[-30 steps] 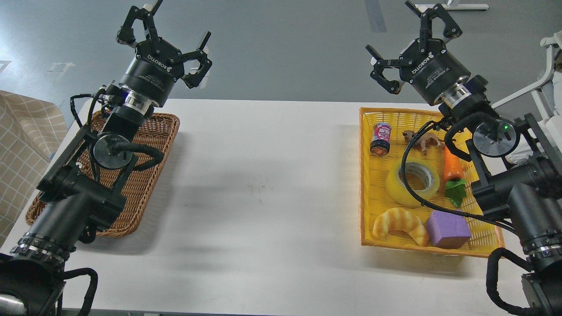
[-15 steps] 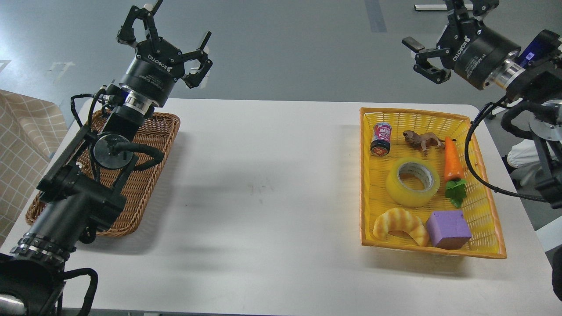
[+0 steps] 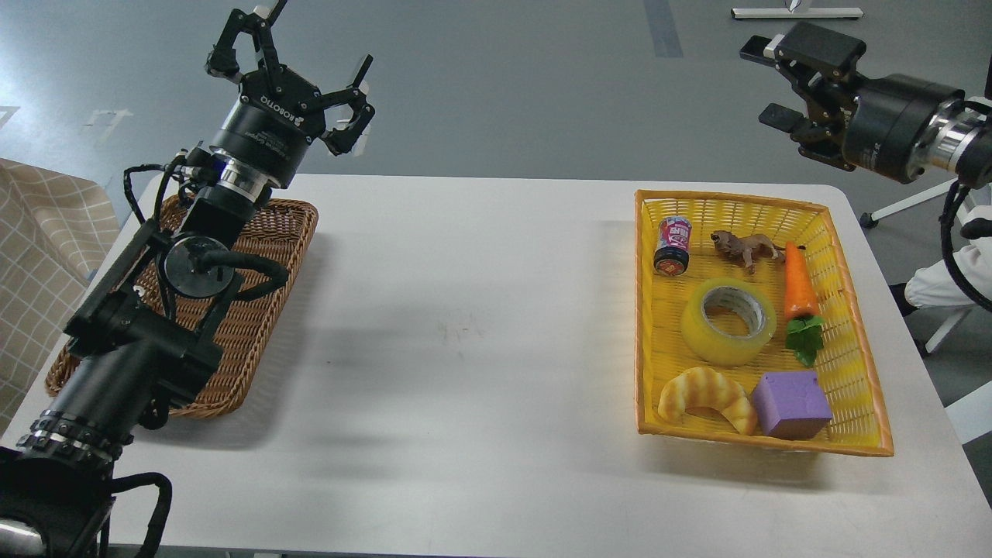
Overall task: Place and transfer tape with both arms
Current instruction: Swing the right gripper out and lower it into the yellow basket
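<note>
The right gripper [image 3: 783,81] has swung up and rightward, away from the yellow basket [image 3: 852,310].

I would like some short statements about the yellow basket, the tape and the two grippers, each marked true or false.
1. The tape lies inside the yellow basket. True.
2. The right gripper holds the tape. False: it is open, empty, high above the basket.
3. The croissant lies beside the purple block. True.
4. The tape is in the brown wicker basket. False: no tape is seen there.
5. The left gripper has its fingers spread. True.
</note>
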{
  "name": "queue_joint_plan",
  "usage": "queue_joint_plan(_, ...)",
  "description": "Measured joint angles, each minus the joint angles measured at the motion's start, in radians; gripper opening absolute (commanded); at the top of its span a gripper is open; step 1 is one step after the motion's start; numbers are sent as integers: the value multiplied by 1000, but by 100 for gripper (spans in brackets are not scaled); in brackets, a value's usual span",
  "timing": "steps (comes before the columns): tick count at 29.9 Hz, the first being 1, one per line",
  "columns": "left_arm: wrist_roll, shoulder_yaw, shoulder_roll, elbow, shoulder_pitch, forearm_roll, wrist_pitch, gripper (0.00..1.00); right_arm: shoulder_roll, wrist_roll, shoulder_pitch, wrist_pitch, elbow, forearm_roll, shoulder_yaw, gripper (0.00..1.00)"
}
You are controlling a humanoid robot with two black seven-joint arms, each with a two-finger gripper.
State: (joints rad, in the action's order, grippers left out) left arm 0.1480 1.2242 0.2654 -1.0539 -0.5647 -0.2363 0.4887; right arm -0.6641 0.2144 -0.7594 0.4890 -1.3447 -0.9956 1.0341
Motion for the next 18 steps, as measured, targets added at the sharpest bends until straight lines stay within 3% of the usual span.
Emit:
queue_joint_plan(9, -2, 0, 4, -3, 0, 0, 0, 98, -10, 0, 60, 0, -14, -433, -68, 100)
queue_joint_plan(18, -2, 0, 3, -3, 0, 0, 0, 98, -42, -5, 106, -1, -51, -582, -95, 100)
